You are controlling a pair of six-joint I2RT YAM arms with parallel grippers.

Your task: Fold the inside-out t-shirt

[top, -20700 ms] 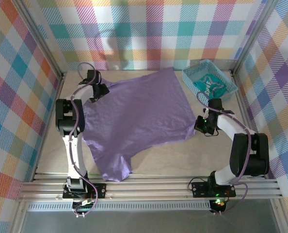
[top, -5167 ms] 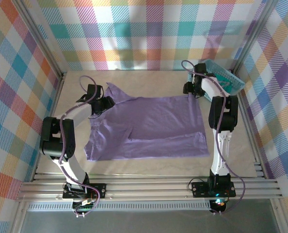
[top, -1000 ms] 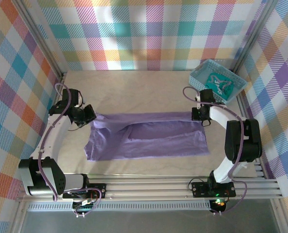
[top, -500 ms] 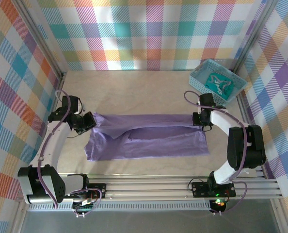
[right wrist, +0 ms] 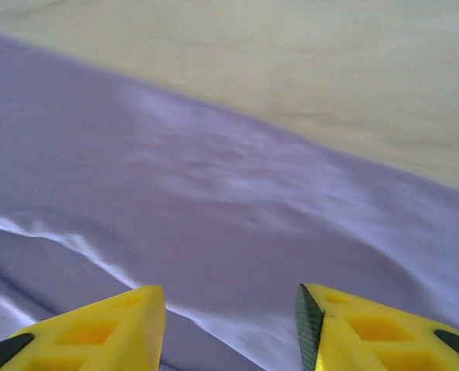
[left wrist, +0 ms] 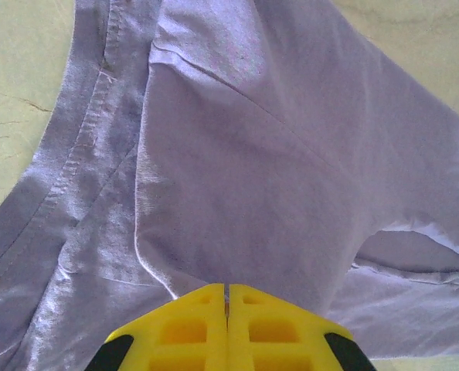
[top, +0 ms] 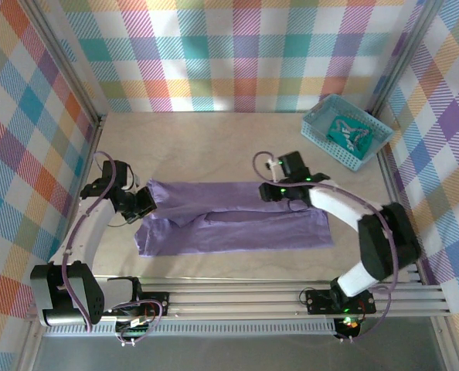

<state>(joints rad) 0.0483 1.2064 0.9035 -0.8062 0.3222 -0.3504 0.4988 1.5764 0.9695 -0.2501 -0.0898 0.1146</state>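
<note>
The left gripper (left wrist: 227, 290) has its yellow fingers (left wrist: 187, 328) pressed tight together on nothing, above the t-shirt (left wrist: 245, 178). The cloth lies below the tips in soft creases, and a stitched hem runs down the left side of the wrist view. From above, this gripper sits at the shirt's left end, near the left edge of the table (top: 214, 147).

The right gripper (right wrist: 229, 297) stands with its jaws apart and nothing between them. It hangs low over smooth lavender cloth, with bare table beyond the shirt's far edge. From above it is over that far edge, a little right of the middle, and its arm crosses the shirt's right end.

The shirt lies as a long, narrow, folded band. It runs left to right across the near half of the table, roughly parallel to the near edge. Its layers overlap along its length and its left end is rumpled.

A teal basket (top: 319, 125) sits in the far right corner, well apart from the shirt. It holds a teal-green garment (top: 339, 133) whose white markings are too small to read.
</note>
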